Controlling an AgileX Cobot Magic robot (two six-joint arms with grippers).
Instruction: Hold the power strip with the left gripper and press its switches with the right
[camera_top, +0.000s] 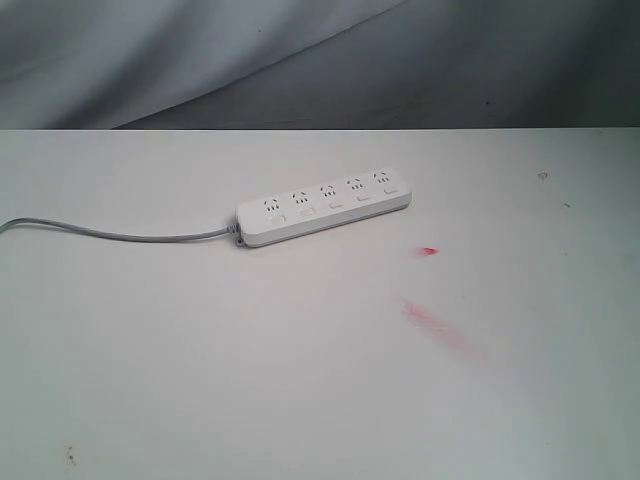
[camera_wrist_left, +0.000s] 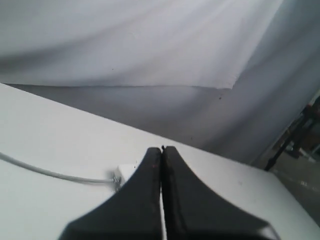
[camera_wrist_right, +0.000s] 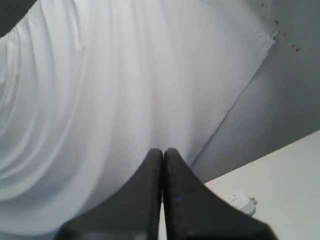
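Note:
The white power strip (camera_top: 325, 208) lies slantwise on the white table, its grey cord (camera_top: 120, 235) trailing off to the left. Its five small switches (camera_top: 336, 204) run in a row along the near side, one below each socket group. Neither arm shows in the exterior view. In the left wrist view my left gripper (camera_wrist_left: 162, 150) is shut and empty, high above the table; the strip's cord end (camera_wrist_left: 126, 172) peeks out beside its fingers. My right gripper (camera_wrist_right: 163, 151) is likewise shut on nothing, with one end of the strip (camera_wrist_right: 240, 201) seen far below it.
Two red smears (camera_top: 435, 325) (camera_top: 429, 251) mark the table to the right of and nearer than the strip. A draped white cloth (camera_top: 200, 60) hangs behind the table's far edge. Small dark specks dot the table's corners.

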